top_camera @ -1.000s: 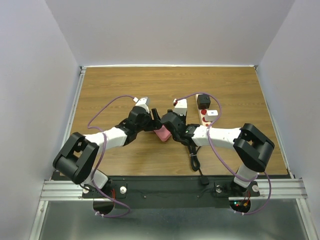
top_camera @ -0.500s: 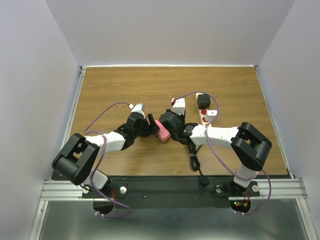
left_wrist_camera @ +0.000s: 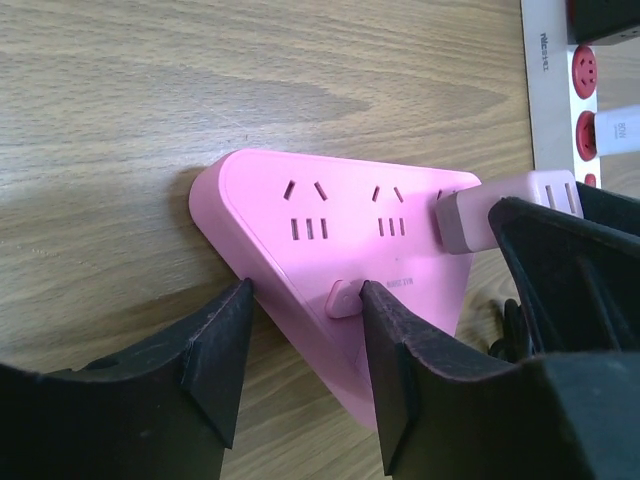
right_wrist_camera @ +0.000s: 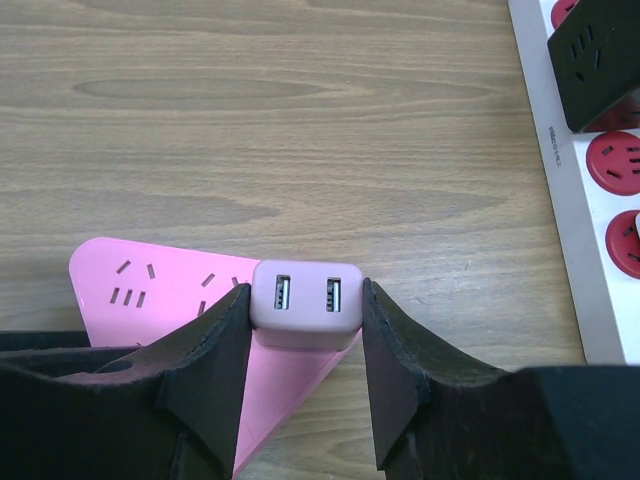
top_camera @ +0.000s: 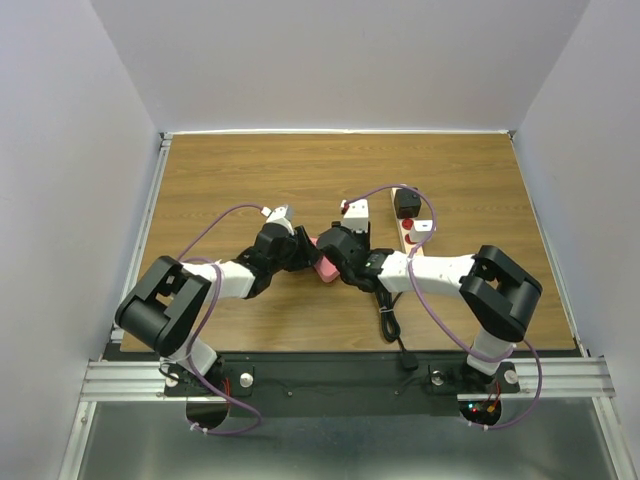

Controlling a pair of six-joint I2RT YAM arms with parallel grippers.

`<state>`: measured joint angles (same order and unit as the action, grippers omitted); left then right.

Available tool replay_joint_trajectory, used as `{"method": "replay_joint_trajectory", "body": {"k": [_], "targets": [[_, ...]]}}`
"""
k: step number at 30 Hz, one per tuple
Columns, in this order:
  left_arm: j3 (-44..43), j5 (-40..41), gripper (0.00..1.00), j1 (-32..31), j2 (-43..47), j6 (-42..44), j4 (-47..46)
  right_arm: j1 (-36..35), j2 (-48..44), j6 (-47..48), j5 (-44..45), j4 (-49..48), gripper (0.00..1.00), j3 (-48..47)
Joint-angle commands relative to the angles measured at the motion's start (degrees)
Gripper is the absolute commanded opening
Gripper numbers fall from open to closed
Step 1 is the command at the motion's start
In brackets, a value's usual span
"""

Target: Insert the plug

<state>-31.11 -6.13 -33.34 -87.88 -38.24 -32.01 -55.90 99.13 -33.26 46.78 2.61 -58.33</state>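
A pink triangular power strip (top_camera: 323, 266) lies flat on the wooden table between the two grippers; it also shows in the left wrist view (left_wrist_camera: 330, 215) and the right wrist view (right_wrist_camera: 150, 290). My right gripper (right_wrist_camera: 304, 290) is shut on a pink two-port USB charger plug (right_wrist_camera: 305, 312) and holds it against the strip's right-hand socket; whether its prongs are in is hidden. The plug also shows in the left wrist view (left_wrist_camera: 500, 205). My left gripper (left_wrist_camera: 305, 300) straddles the strip's near edge, with both fingers touching it. Seen from above, the left gripper (top_camera: 303, 250) and the right gripper (top_camera: 330, 250) meet at the strip.
A white power strip (top_camera: 409, 240) with red sockets lies to the right of the pink one. A black adapter (top_camera: 406, 204) and a white plug (top_camera: 425, 226) sit in it. A black cable (top_camera: 388, 320) runs to the near edge.
My left gripper has moved down to the pink strip and closed around its edge. My right gripper with the plug has stayed nearly in place.
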Motion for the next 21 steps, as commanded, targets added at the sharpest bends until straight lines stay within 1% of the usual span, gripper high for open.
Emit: {"method": "replay_joint_trajectory", "body": {"k": [1, 6, 8, 15, 21], "targets": [[1.41, -2.22, 0.46, -0.06, -1.86, -0.17, -1.47, -2.55, 4.14, -2.69, -7.58, 9.16, 0.0, 3.74], [1.23, -3.36, 0.44, -0.06, -2.91, -0.43, -2.09, -2.55, 4.49, -4.88, -8.29, 9.34, 0.0, 4.97], [1.32, -3.27, 0.4, -0.06, -2.83, -0.52, -2.18, -2.55, 4.05, -5.76, -8.55, 9.43, 0.0, 5.94], [1.76, -3.19, 0.39, 0.03, -2.39, -1.22, -2.62, -2.64, 4.4, -10.24, -11.09, 10.22, 0.0, 7.96], [1.85, -3.45, 0.38, -0.06, -2.65, -1.66, -2.97, -3.07, 6.51, -10.95, -12.42, 10.48, 0.0, 8.32]]}}
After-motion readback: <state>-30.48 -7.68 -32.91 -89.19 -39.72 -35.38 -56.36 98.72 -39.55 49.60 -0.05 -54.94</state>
